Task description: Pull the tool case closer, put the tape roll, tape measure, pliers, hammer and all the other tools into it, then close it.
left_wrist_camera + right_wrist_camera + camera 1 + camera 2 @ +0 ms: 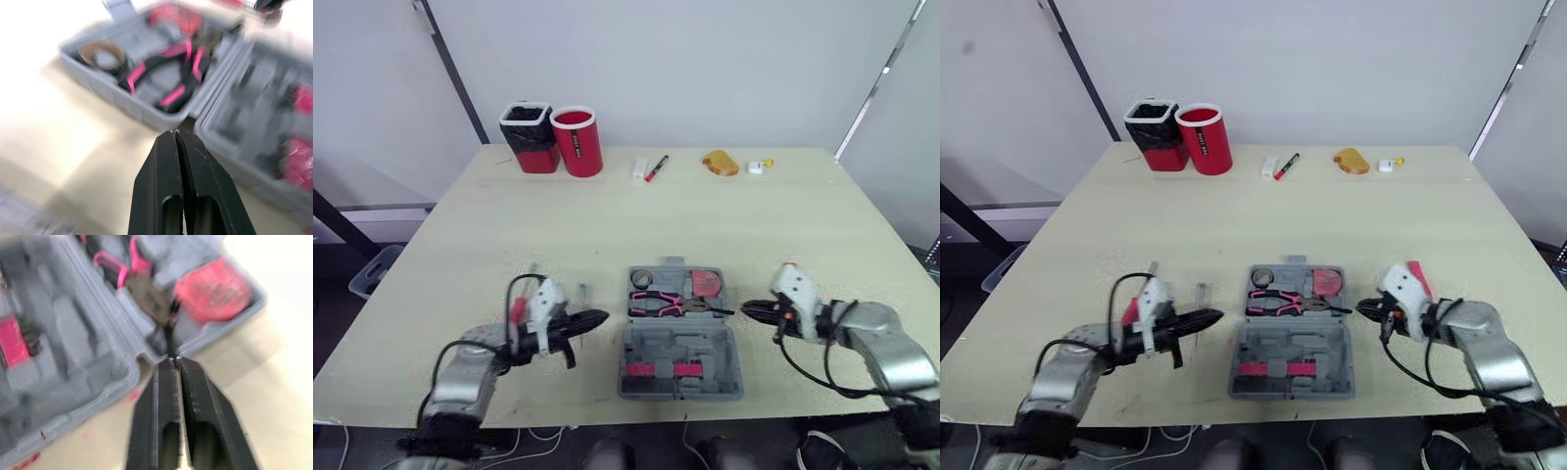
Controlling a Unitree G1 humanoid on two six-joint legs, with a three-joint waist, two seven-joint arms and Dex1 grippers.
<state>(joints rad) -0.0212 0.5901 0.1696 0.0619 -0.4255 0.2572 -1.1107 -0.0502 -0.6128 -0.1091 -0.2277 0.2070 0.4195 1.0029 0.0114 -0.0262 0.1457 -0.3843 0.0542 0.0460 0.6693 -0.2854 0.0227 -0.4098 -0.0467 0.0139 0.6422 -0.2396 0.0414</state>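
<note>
Pale wood tabletop fills my feed, with a plain white wall behind it. At the far left of the table [460, 255] stand a black square bin [530, 137] and a red cylindrical cup [578, 141], touching side by side.

Nearer to me on the left, the left gripper [603, 316] lies low over the table and points toward the case; in its wrist view the two black fingers [168, 171] are pressed together with nothing between them. A small thin pale item [1201, 292] lies on the table just beyond it; I cannot tell what it is.

Between the two grippers, near the front edge, sits the grey plastic tool case [680, 343], lying open. Its far half holds a dark tape roll [641, 278], pink-and-black pliers [666, 302] and a red round tape measure [707, 283].

Along the far edge lie a white marker [639, 167], a red pen [656, 168], an orange lump [720, 163] and a small white-and-yellow piece [759, 165].

At the right, the right gripper [746, 310] sits just beside the case's right edge, its fingers [195, 401] pressed together and empty.
</note>
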